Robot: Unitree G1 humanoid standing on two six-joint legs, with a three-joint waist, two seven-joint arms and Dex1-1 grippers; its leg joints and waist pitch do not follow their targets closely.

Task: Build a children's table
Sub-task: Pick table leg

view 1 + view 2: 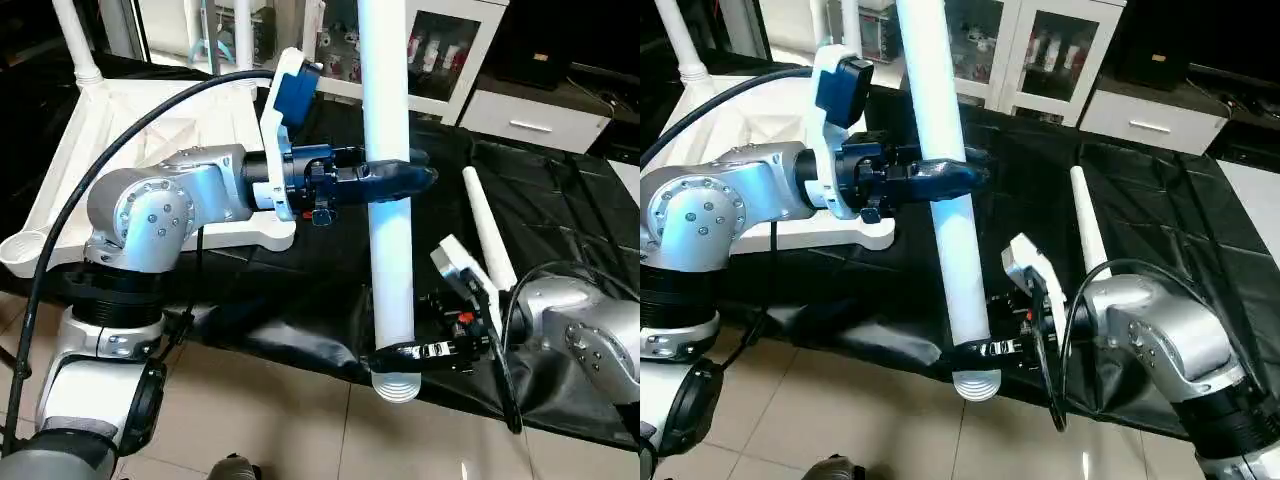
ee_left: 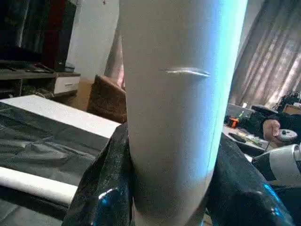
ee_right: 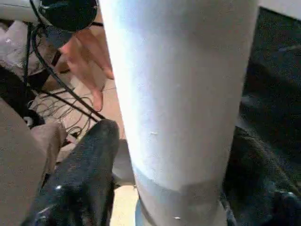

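Your left pincer (image 1: 385, 180) is clamped around the middle of a white table leg (image 1: 388, 210), which stands nearly upright in front of you. Your right pincer (image 1: 425, 352) brackets the same leg just above its ribbed lower end, but you cannot tell whether it grips. The upturned tabletop (image 1: 140, 130) lies on the black-covered bench (image 1: 560, 200) to your left; another leg (image 1: 488, 228) lies to your right.

Leg (image 1: 388, 120) smooth white plastic; cloth (image 1: 560, 220) glossy black; forearm (image 1: 160, 205) brushed silver metal.
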